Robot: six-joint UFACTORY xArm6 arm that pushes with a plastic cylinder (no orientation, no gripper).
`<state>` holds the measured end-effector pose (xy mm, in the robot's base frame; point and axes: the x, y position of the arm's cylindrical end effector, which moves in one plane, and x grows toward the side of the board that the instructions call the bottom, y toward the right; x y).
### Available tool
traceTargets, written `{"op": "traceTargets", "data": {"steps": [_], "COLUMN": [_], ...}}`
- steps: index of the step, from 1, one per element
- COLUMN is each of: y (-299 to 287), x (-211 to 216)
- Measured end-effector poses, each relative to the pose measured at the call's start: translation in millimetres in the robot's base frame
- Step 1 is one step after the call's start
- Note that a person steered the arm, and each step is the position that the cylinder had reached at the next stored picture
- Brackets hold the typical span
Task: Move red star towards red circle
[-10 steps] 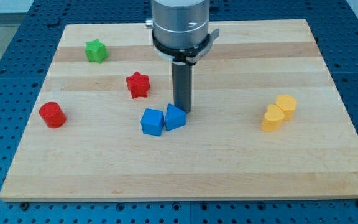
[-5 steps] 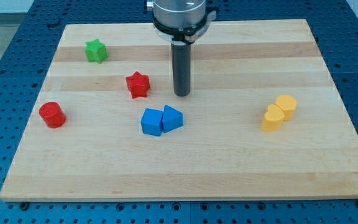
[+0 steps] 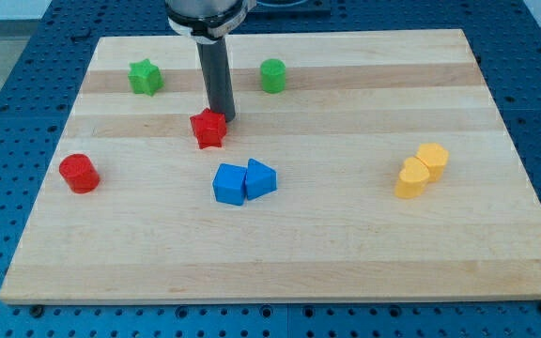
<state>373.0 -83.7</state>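
Note:
The red star (image 3: 208, 130) lies left of the board's middle. The red circle (image 3: 78, 173), a short cylinder, stands near the board's left edge, down and to the left of the star. My tip (image 3: 222, 116) is at the star's upper right corner, touching it or nearly so. The dark rod rises from there to the view's top.
A green star (image 3: 144, 77) lies at the upper left and a green cylinder (image 3: 272, 75) at the upper middle. Two blue blocks (image 3: 230, 183) (image 3: 260, 177) sit together below the red star. Two yellow blocks (image 3: 412, 178) (image 3: 431, 159) sit together at the right.
My tip has moved up and to the left, from beside the blue blocks to the red star's upper right. The arm no longer hides the green cylinder. No block has moved but the blue triangle, which has shifted slightly left.

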Motion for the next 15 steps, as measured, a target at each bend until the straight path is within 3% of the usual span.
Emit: {"op": "traceTargets", "data": {"steps": [6, 9, 13, 15], "y": [-37.1, -16.8, -17.5, -46.7], "x": [24.1, 32.1, 97.4, 118.8]}}
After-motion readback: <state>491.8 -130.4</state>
